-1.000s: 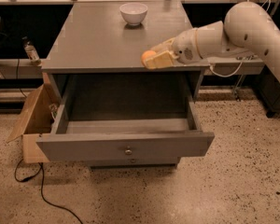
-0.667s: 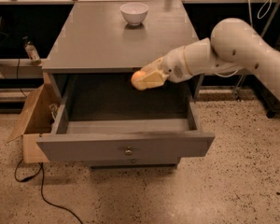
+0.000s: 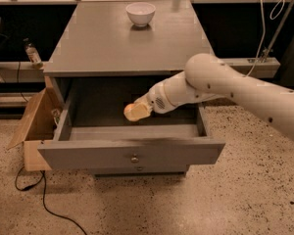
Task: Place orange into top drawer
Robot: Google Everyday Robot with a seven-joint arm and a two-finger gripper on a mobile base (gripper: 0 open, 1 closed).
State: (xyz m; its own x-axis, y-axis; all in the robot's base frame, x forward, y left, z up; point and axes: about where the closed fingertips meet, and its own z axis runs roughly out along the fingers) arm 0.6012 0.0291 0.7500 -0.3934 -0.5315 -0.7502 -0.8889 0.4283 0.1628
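Observation:
The top drawer (image 3: 88, 152) of the grey cabinet stands pulled wide open, and its front panel carries a small round knob (image 3: 134, 158). My gripper (image 3: 136, 111) reaches from the right down into the open drawer, over its middle and above its floor. It is shut on the orange (image 3: 130, 113), a small orange-yellow ball that shows at the tip, partly covered by the fingers. My white arm (image 3: 225, 89) crosses the drawer's right wall.
A white bowl (image 3: 140, 12) sits at the back of the cabinet top (image 3: 112, 43). An open cardboard box (image 3: 34, 126) stands against the cabinet's left side, with a black cable (image 3: 44, 199) on the speckled floor. The lower drawer front (image 3: 139, 170) is closed.
My gripper has moved left and down with the orange, from over the cabinet top's right front edge into the open drawer. The drawer and the bowl have not moved.

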